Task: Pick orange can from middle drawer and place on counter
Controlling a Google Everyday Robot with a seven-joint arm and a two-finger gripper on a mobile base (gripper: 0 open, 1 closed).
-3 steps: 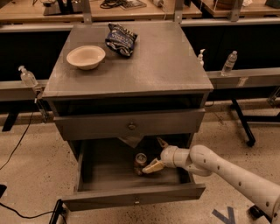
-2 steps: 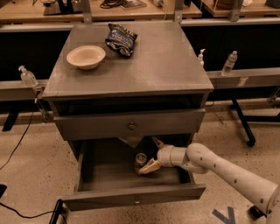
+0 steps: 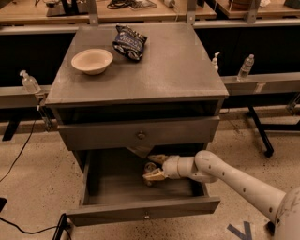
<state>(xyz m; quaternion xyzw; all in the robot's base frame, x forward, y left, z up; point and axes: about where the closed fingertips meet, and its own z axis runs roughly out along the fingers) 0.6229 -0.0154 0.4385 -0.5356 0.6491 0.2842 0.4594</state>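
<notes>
The middle drawer [image 3: 140,212] is pulled open below the cabinet's shut upper drawer. The orange can [image 3: 150,168] stands upright inside it, near the back middle, with only its silver lid and a bit of brown side showing. My gripper [image 3: 153,168] reaches into the drawer from the right. Its pale fingers [image 3: 153,176] are spread, one on each side of the can, close to it. The grey counter [image 3: 178,65] is the cabinet's top, above the drawers.
A beige bowl [image 3: 92,60] and a dark chip bag [image 3: 130,42] lie on the counter's back left. Clear bottles [image 3: 245,68] stand on rails at both sides. A tan bench [image 3: 140,11] runs behind. The upper drawer's front [image 3: 140,135] overhangs the open drawer.
My gripper has moved left inside the drawer, from beside the can to having its fingers on either side of it. The can has not moved.
</notes>
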